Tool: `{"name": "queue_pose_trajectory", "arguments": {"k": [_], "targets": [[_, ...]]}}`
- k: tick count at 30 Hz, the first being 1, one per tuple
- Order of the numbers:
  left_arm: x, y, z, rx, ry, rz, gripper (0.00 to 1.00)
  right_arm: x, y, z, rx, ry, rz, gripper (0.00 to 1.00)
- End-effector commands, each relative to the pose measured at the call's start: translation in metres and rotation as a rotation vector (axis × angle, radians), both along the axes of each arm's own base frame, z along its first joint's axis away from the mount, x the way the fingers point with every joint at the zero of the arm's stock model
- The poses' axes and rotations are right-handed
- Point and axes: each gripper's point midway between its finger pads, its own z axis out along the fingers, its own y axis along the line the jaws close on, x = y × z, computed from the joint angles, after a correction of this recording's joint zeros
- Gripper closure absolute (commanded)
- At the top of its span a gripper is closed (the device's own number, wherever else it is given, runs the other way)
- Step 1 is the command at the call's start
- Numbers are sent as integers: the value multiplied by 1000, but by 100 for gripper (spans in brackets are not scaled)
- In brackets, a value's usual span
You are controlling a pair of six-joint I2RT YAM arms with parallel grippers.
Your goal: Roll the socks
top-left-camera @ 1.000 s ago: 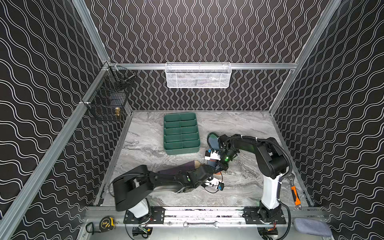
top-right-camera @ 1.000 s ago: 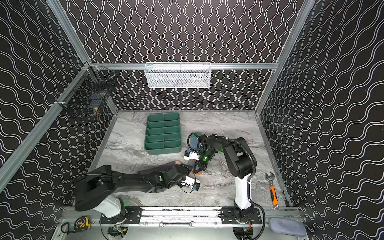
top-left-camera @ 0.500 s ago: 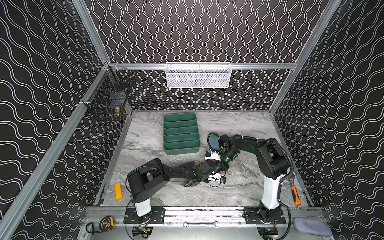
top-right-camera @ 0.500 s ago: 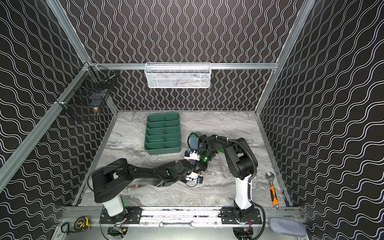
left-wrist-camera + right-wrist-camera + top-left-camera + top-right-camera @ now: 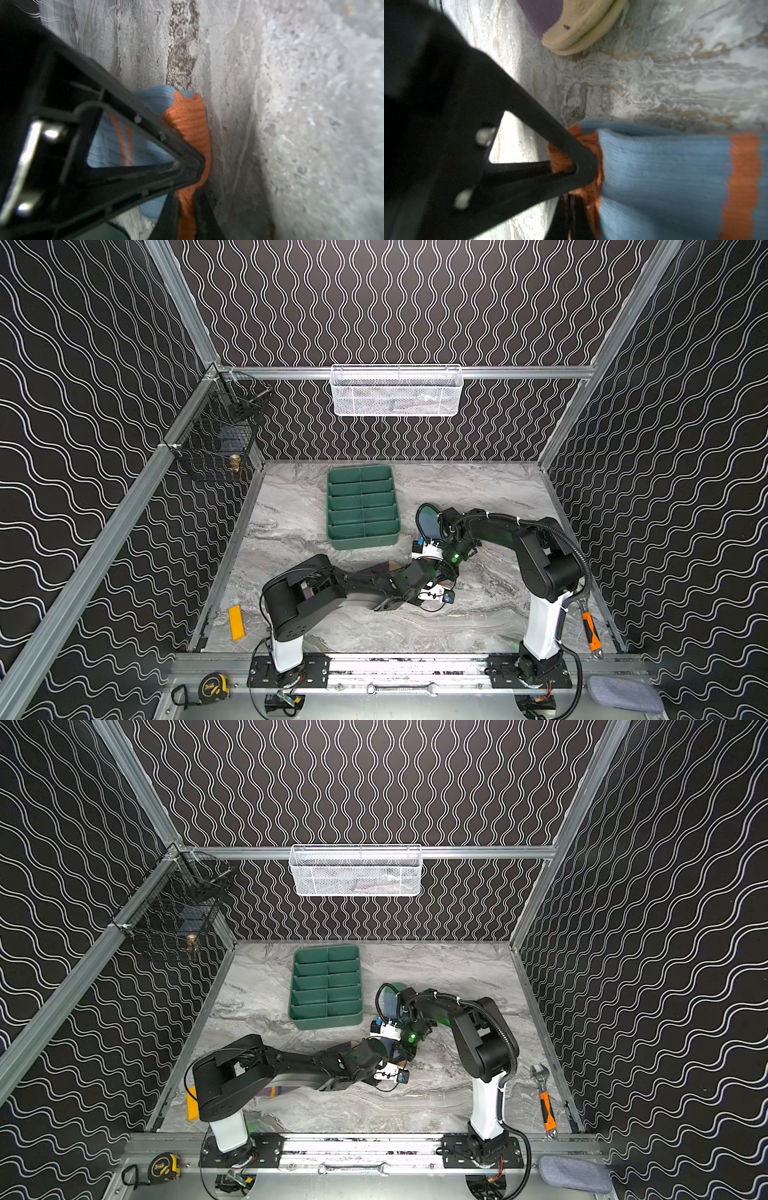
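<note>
Grippers meet near the middle of the marble table (image 5: 478,626), a touch toward 3 o'clock, and both have hold of the blue sock (image 5: 664,176). The left gripper (image 5: 188,185) has its jaws pressed together on the sock's orange cuff (image 5: 187,124). The ribbed cloth is squeezed thin between the black fingertips, and blue knit with two narrow orange stripes shows through the finger's open frame. The right gripper (image 5: 577,187) is likewise clamped tight on a bunched fold of that same cuff, and the blue leg with a broad orange band runs away from its tips. In both top views the two wrists crowd together, so the jaws themselves are hidden. The left arm (image 5: 365,587) reaches in low from 7 o'clock and the right arm (image 5: 498,524) curls in from 4 o'clock. The sock's green-edged toe end (image 5: 390,1002) lies flat at 12 o'clock from the grippers. The purple sock (image 5: 544,14) rests on the marble apart from the blue one, its tan toe (image 5: 581,29) near the right gripper. In a top view the purple sock (image 5: 380,567) shows as a dark strip at 9 o'clock from the grippers, partly under the left forearm. The green divided tray (image 5: 363,541) sits at 11 o'clock from them, apart from the blue toe.
</note>
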Motion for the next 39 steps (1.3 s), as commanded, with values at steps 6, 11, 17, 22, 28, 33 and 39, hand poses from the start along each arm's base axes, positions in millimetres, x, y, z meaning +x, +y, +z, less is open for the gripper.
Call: {"name": "queue_pose_trajectory", "arguments": {"k": [6, 11, 17, 22, 28, 33, 39], "targets": [[-43, 33, -30, 107, 401, 107, 100, 43, -13, -12, -94, -284, -32, 84], [-52, 38, -30, 145, 467, 129, 100, 55, -13, 4, -82, -377, -72, 0], [-50, 48, -29, 141, 498, 167, 100, 86, -22, 52, 32, -524, -218, 0], [-46, 48, -24, 132, 536, 177, 100, 144, -78, 123, 84, -810, -601, 0], [-40, 43, -20, 139, 681, 247, 100, 187, -180, 229, 176, -1050, -1358, 0], [-37, 44, -16, 153, 904, 359, 100, 173, -214, 283, 231, -1138, -1569, 0], [-32, 46, -22, 161, 1062, 444, 100, 125, -128, 281, 179, -1228, -978, 4]]}}
